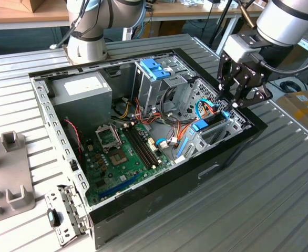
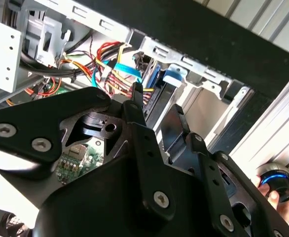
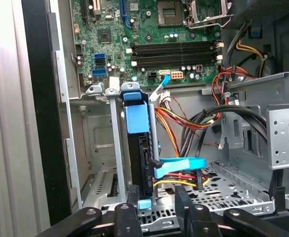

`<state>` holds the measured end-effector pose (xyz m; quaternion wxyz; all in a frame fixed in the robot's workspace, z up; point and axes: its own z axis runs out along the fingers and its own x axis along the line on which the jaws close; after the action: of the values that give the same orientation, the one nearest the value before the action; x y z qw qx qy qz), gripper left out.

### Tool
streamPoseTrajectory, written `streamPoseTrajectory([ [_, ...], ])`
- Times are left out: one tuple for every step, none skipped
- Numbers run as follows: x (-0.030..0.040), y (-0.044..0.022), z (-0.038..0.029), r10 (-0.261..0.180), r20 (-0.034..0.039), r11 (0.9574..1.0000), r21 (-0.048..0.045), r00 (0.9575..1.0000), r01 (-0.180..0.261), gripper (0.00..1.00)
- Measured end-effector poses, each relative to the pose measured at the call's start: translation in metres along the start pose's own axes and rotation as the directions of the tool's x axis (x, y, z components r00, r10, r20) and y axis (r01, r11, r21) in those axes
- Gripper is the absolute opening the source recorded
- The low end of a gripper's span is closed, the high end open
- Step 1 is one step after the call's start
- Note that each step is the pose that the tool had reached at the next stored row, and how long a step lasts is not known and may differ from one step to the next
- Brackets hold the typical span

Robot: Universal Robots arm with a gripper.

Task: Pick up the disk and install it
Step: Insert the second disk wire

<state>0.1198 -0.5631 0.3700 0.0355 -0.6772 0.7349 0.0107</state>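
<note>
Hovering over the front corner of the open computer case (image 1: 233, 144), the hand (image 1: 237, 100) sits just above the drive bay. Fingers (image 3: 129, 210) are apart with a visible gap in the first wrist view, and nothing is gripped between them.

Directly below the hand: the disk (image 3: 138, 163), standing on edge in the drive bay (image 3: 97, 187). Its blue carrier frame (image 3: 136, 116) shows only at the ends of the top edge. One finger is just beside the disk's near end, at the small blue tab; I can't tell whether it touches. In the exterior view the disk (image 1: 209, 125) shows as a black strip with blue ends under the hand, slotted between the bay's metal walls.

Just past the disk: a flat blue data cable (image 3: 181, 165) and a bundle of red, yellow and orange wires (image 3: 171, 123) crossing the case floor.

Further out from the hand: the metal drive cage with a blue handle, then the motherboard (image 1: 125, 152) with its memory slots and bare CPU socket.

Farthest: the grey power-supply box (image 1: 83, 97) in the opposite corner. The case rests on a ribbed metal table (image 1: 248, 210).
</note>
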Motion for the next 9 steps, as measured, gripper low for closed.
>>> streamPoseTrajectory([
  [0.0001, 0.0011, 0.0002, 0.000, 0.0000, 1.0000, 0.0000, 1.0000, 0.000, 0.42],
  [0.0002, 0.0022, 0.0003, 0.000, 0.0000, 1.0000, 0.0000, 1.0000, 0.000, 0.42],
  [0.0003, 0.0034, 0.0004, 0.000, -0.0001, 1.0000, 0.0000, 1.0000, 0.000, 0.42],
  [0.0004, 0.0046, 0.0005, 0.000, -0.0001, 1.0000, 0.0000, 1.0000, 0.000, 0.42],
  [0.0006, 0.0060, 0.0008, 0.000, 0.0000, 1.0000, 0.0000, 1.0000, 0.000, 0.42],
  [0.0008, 0.0080, 0.0010, 0.000, -0.0001, 1.0000, 0.0000, 1.0000, 0.000, 0.42],
  [0.0010, 0.0093, 0.0012, 0.000, 0.0000, 1.0000, 0.0000, 1.0000, 0.000, 0.42],
  [0.0012, 0.0105, 0.0015, 0.000, 0.0001, 1.0000, 0.0000, 1.0000, 0.000, 0.42],
  [0.0013, 0.0116, 0.0017, 0.000, 0.0000, 1.0000, 0.0000, 1.0000, 0.000, 0.42],
])
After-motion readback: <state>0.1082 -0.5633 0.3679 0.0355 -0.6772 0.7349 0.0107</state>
